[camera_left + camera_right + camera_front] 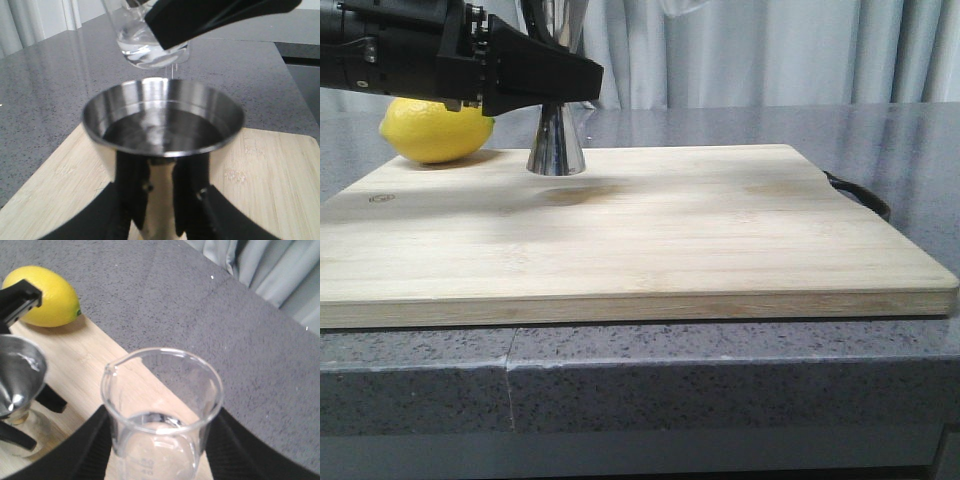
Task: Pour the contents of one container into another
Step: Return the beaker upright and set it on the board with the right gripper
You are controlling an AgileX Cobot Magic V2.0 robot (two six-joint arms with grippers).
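The right gripper (159,450) holds the clear glass beaker (162,405) around its lower wall, above the steel jigger (162,130). The left gripper (162,210) clamps the jigger's waist above the board (640,230). Glass seems light, slippery and fragile

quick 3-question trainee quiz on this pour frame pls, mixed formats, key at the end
1. True or false: the left gripper is shut on the steel jigger.
2. Which fruit sits at the cutting board's far left corner? A) lime B) lemon C) orange
3. Fill in: the right gripper holds a clear glass ____ above the jigger.

Key: 1 true; 2 B, the lemon; 3 beaker.
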